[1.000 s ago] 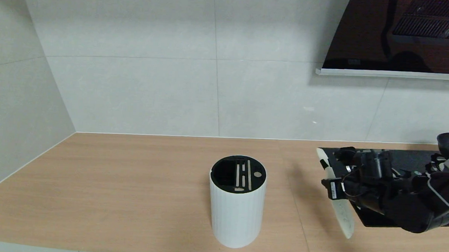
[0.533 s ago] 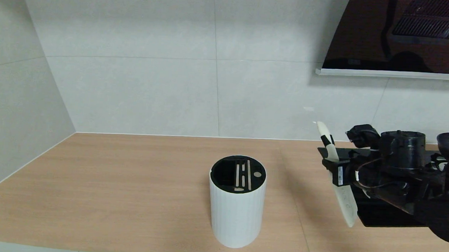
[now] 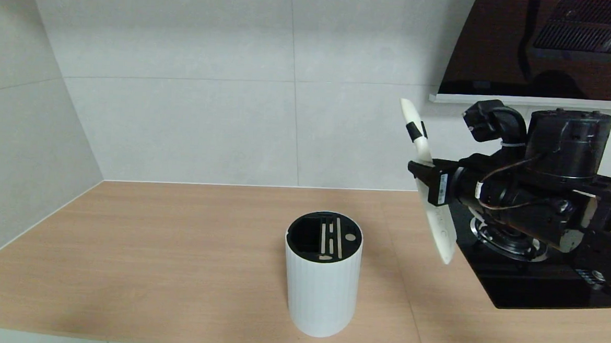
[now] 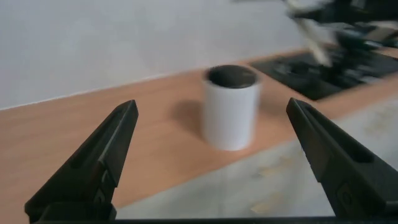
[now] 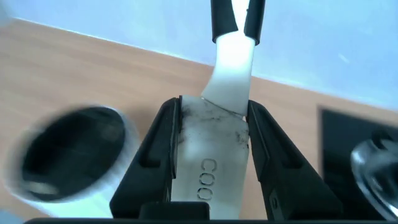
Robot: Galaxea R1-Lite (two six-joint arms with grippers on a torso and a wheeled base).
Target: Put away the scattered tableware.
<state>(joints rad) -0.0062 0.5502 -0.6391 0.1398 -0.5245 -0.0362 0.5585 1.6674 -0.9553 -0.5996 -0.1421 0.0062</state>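
The white knife [image 3: 438, 228] hangs in the air, tip down and handle up, slightly tilted, at about 2 o'clock from the white slotted holder [image 3: 321, 282] on the wooden counter [image 3: 176, 238]. It looks light, stiff and smooth (likely brittle if knocked), so it is best held at the wide blade just below the handle. The right gripper [image 3: 426, 175] is clamped there, pinching the blade edge to edge, a hold that may let it pivot. The left gripper [image 4: 211, 104] hovers with jaws spread wide, well short of the holder.

holder [image 4: 231, 115] blurred in L wrist view, knife [image 5: 214, 168] wide end cut off, R wrist view
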